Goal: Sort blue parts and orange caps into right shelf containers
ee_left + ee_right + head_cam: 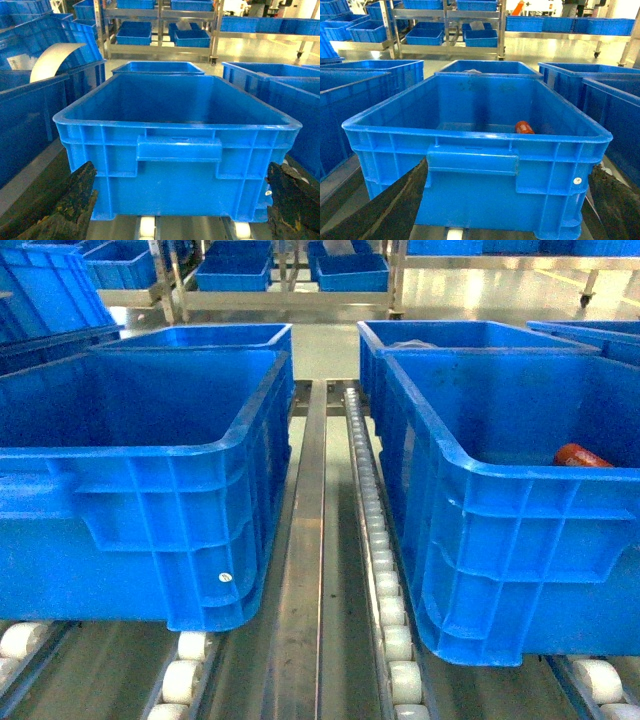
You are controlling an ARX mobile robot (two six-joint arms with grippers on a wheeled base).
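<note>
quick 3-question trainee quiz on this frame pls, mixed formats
1. True or false: the right front bin already holds an orange cap.
2. Multiple choice: what do the bins sit on? A) a wooden table B) a steel rack with white rollers C) the bare floor
3. Short answer: judging from the wrist views, are the left gripper and right gripper open or shut?

Key
1. True; the cap lies on the bin floor, toward the far wall in the right wrist view.
2. B
3. Both open: in each wrist view the dark fingers stand wide apart at the lower corners, with nothing between them.
</note>
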